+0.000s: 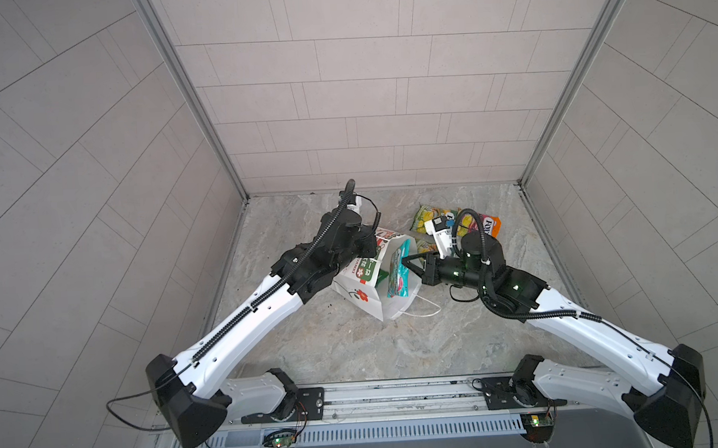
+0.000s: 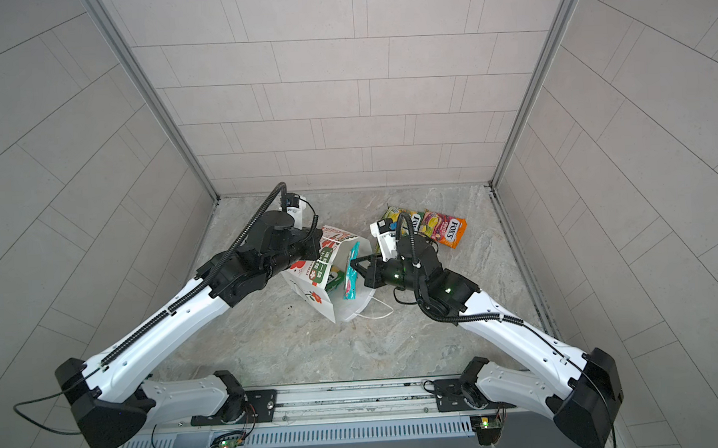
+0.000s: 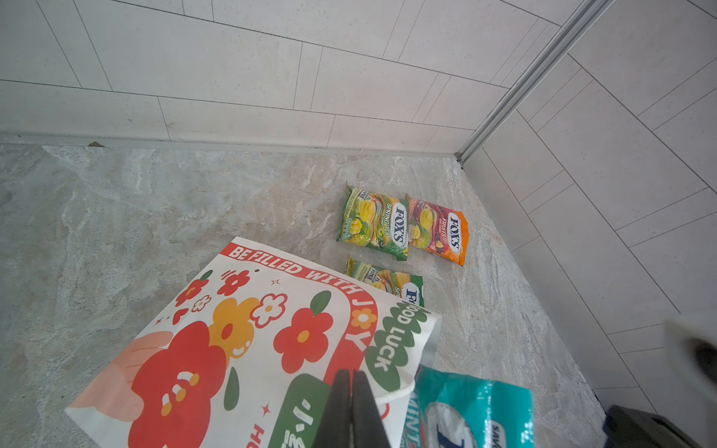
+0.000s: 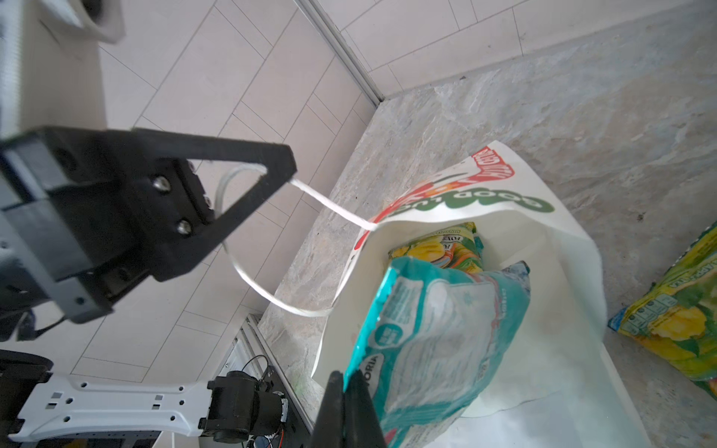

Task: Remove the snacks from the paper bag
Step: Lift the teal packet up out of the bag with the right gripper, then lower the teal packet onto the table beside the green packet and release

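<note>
Extraction step: right hand (image 1: 404, 261) pinched shut on teal FOX'S packet (image 1: 397, 283) half out of paper bag (image 1: 354, 294) on the tabletop (image 1: 354, 350), left hand (image 4: 290, 173) shut on its cord handle (image 4: 329, 204); next likely needs pulling it clear rightward, green-yellow packet (image 4: 438, 244) remaining inside.

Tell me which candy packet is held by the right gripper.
The teal packet, pinched by the right gripper at the mouth of the paper bag. The orange packet and two green-yellow packets lie loose on the table.
</note>
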Robot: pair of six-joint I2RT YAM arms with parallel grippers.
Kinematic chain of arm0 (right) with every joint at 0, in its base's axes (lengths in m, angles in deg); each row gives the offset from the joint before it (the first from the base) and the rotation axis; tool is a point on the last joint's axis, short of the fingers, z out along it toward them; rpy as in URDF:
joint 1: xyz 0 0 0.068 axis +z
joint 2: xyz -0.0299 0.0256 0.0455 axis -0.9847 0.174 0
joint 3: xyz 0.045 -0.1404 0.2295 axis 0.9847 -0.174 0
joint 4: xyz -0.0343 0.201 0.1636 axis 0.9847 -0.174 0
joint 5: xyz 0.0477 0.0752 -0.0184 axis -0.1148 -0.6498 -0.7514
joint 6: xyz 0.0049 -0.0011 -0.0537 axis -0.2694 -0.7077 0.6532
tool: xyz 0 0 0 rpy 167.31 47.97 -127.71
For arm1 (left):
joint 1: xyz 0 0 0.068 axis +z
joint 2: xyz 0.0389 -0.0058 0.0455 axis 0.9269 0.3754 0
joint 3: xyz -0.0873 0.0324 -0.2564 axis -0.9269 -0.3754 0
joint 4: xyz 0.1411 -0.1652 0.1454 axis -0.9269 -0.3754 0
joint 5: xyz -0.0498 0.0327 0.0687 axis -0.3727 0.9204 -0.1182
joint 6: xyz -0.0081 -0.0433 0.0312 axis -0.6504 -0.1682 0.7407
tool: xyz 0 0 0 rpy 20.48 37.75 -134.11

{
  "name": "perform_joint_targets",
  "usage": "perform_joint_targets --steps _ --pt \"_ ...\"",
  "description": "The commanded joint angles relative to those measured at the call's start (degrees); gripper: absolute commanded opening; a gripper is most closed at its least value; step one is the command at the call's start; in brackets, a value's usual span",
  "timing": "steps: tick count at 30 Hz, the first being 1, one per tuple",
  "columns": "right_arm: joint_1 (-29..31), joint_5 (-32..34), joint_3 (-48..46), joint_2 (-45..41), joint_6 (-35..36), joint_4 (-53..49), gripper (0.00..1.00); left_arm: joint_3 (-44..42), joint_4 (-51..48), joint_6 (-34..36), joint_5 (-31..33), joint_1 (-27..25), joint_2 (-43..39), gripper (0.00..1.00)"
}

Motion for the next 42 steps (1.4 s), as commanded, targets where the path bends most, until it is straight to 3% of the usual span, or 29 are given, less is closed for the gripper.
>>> perform_joint_targets --steps 1,15,31,42 --pt "-1.39 -1.52 2.96 -3.47 0.42 0.34 0.00 1.94 -0.75 -0.06 0.81 -0.12 0.76 0.00" --pt "-11.75 -3.23 10.58 -12.42 2.25 -9.45 0.00 2.41 -1.23 0.80 0.14 -0.18 1.68 0.00" --pt "-33.23 -2.22 12.55 -10.50 9.65 -24.83 0.00 2.71 -1.80 2.25 -1.37 -0.17 0.85 0.00" --pt "-36.47 10.10 9.97 -4.07 21.12 -34.02 0.00 2.12 -1.11 3.48 -2.63 -0.18 -0.72 0.00"
